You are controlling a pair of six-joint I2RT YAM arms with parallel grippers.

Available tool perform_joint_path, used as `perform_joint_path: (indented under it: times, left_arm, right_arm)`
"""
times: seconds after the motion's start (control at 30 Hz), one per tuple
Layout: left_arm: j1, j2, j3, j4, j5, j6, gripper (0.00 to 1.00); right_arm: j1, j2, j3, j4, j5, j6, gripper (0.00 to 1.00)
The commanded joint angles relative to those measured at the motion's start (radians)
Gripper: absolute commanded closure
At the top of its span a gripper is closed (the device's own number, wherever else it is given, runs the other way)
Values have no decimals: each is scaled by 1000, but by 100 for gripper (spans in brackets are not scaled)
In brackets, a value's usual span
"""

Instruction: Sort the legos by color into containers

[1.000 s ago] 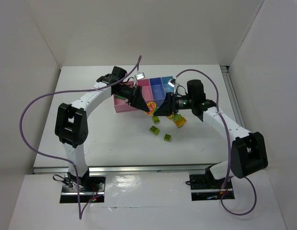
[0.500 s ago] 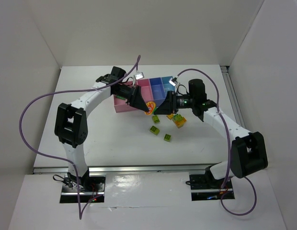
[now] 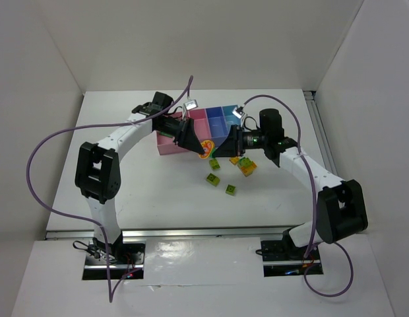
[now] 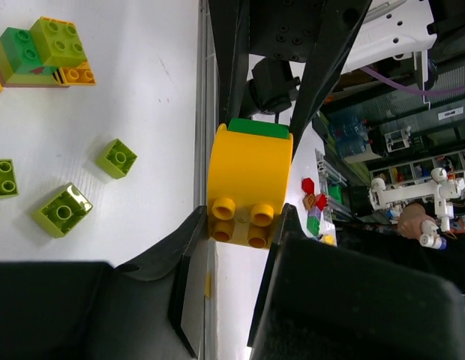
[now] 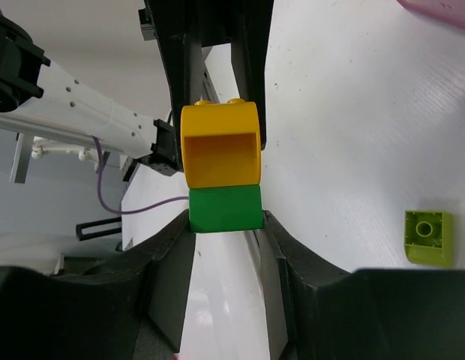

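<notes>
My left gripper (image 4: pixel 240 229) pinches the yellow brick (image 4: pixel 250 161). My right gripper (image 5: pixel 225 225) clamps the green brick (image 5: pixel 225 208) stuck to its end. We meet tip to tip over the middle of the desk (image 3: pixel 145 198), seemingly lifted clear of it. Toward the far edge stand the bins (image 3: pixel 170 148), pink nearest. Loose lime bricks (image 3: pixel 212 179) and a mixed stack (image 4: pixel 45 49) lie nearer the front edge.

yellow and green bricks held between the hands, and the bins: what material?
Yellow brick: likely hard moulded plastic, smooth semi-gloss, crisp round studs.
Green brick: same look, even colour, sharp edges.
Bins: probably plastic, uniform pink and blue walls; finish unclear.
</notes>
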Motion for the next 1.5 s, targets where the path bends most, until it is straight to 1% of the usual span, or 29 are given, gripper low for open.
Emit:
perform_joint_path:
  times: [0.0, 0.1, 0.13, 0.17, 0.23, 0.27, 0.3, 0.43, 0.47, 0.5, 0.53, 0.57, 0.6, 0.63, 0.67, 0.7, 0.77, 0.8, 0.87, 0.9, 0.93, 0.97, 1.0, 1.07, 1.1, 1.2, 1.33, 1.43, 1.47]
  left_arm:
    - [0, -30, -1, -4, 38, 51, 100]
    - [0, -30, 8, -4, -14, 29, 100]
    - [0, -30, 8, -4, -58, 29, 100]
    - [12, -30, 17, 5, -95, -19, 100]
    - [28, -20, 26, 18, -149, -44, 100]
    - [37, -20, 26, 36, -182, -89, 100]
    - [48, -10, 26, 36, -210, -103, 100]
    - [57, 0, 46, 65, -221, -127, 100]
    - [57, 0, 46, 77, -282, -147, 100]
    - [57, 15, 57, 93, -332, -213, 100]
    - [57, 26, 71, 107, -401, -247, 100]
    - [57, 41, 110, 107, -466, -277, 100]
    - [57, 58, 137, 107, -618, -355, 100]
    - [43, 93, 163, 95, -696, -392, 100]
    - [43, 113, 211, 78, -825, -428, 100]
    - [30, 133, 236, 78, -868, -472, 100]
    - [5, 183, 299, 62, -966, -500, 100]
    - [-4, 194, 310, 62, -1053, -517, 100]
    - [-17, 222, 336, 71, -1107, -541, 100]
    - [-17, 260, 380, 71, -1139, -555, 100]
    - [-26, 280, 405, 59, -1149, -555, 97]
    - [-26, 300, 433, 49, -1158, -555, 84]
    - [-26, 317, 484, 48, -1158, -555, 67]
    - [-26, 343, 525, 18, -1169, -555, 40]
    - [-26, 343, 525, 18, -1160, -555, 33]
    - [-35, 322, 548, 18, -1160, -525, 23]
    - [-35, 242, 534, -28, -1199, -494, 23]
    - [-11, 144, 455, -41, -1310, -505, 23]
    - [3, 68, 369, -41, -1357, -517, 17]
  right_arm:
    - [-4, 4, 10, 85, -23, 20, 74]
    - [-4, -14, 0, 34, 48, -3, 87]
    - [-4, -25, 0, 5, 79, -15, 90]
    - [-4, -25, 0, -44, 110, -33, 92]
    - [-13, -60, -10, -76, 205, -34, 96]
    - [-22, -71, -23, -111, 243, -34, 100]
    - [-22, -91, -33, -122, 309, -34, 100]
    - [-33, -126, -44, -144, 430, -31, 100]
    - [-33, -137, -44, -164, 459, -31, 100]
    - [-33, -137, -44, -178, 490, -31, 100]
    - [-33, -148, -44, -191, 571, -20, 100]
    - [-33, -158, -44, -204, 608, -20, 100]
    - [-33, -158, -35, -231, 645, -20, 100]
    - [-33, -169, -35, -244, 712, -11, 100]
    - [-33, -183, -35, -253, 737, -11, 100]
    - [-33, -183, -26, -265, 753, -11, 100]
    - [-33, -212, -26, -277, 783, -11, 100]
    - [-33, -212, -26, -287, 783, -11, 100]
    - [-33, -212, -17, -302, 783, -20, 100]
    - [-33, -212, -17, -302, 783, -30, 100]
    - [-33, -212, -7, -314, 783, -31, 100]
    - [-33, -212, -7, -314, 783, -31, 100]
    - [-33, -212, -7, -323, 774, -40, 100]
    - [-33, -212, 2, -336, 774, -50, 98]
    - [-33, -212, 13, -336, 774, -51, 98]
    - [-33, -188, 23, -336, 759, -60, 97]
    - [3, -100, 75, -304, 760, -80, 96]
    - [56, 11, 181, -284, 780, -98, 93]
    - [73, 44, 213, -284, 789, -98, 93]
